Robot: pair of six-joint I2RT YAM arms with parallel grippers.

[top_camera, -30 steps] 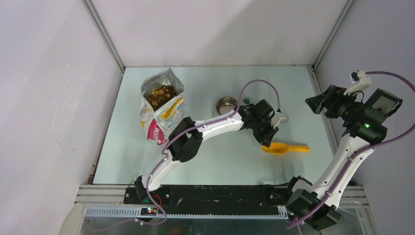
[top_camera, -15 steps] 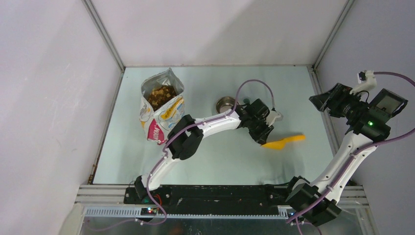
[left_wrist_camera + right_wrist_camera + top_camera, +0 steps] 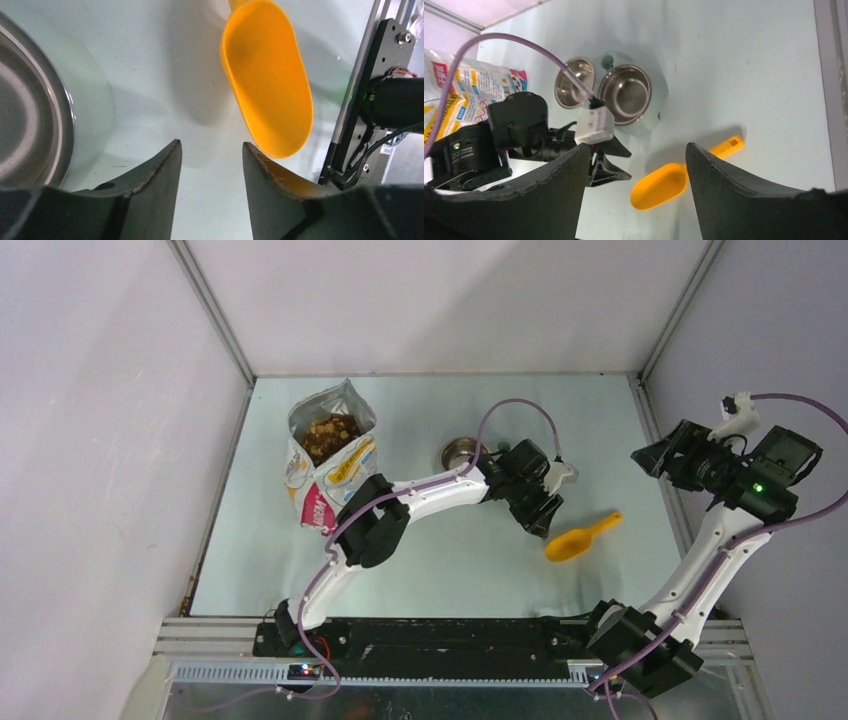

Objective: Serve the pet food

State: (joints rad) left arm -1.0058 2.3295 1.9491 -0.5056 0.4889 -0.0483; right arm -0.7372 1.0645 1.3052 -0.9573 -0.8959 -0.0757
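Observation:
The pet food (image 3: 328, 435), brown kibble, fills the open top of the white printed bag (image 3: 335, 475) at the back left. The empty yellow scoop (image 3: 580, 538) lies on the table, handle toward the far right. My left gripper (image 3: 541, 523) hovers just left of it, open and empty. In the left wrist view the scoop (image 3: 265, 80) lies just beyond the right fingertip of the left gripper (image 3: 210, 150). My right gripper (image 3: 655, 454) hangs open, high over the table's right edge. Between its fingers the right wrist view looks down on the scoop (image 3: 661, 185); the right gripper (image 3: 638, 146) holds nothing.
A steel bowl (image 3: 462, 453) stands mid-table behind the left arm. The right wrist view shows it as one of two bowls (image 3: 626, 95) in a pale holder (image 3: 659, 100). The bowl (image 3: 30, 115) is close on the left gripper's left. Frame rails run along the table edges.
The left gripper has opened and let go of the scoop. The scoop has turned a little, handle now more toward the far right. The right arm has shifted a little.

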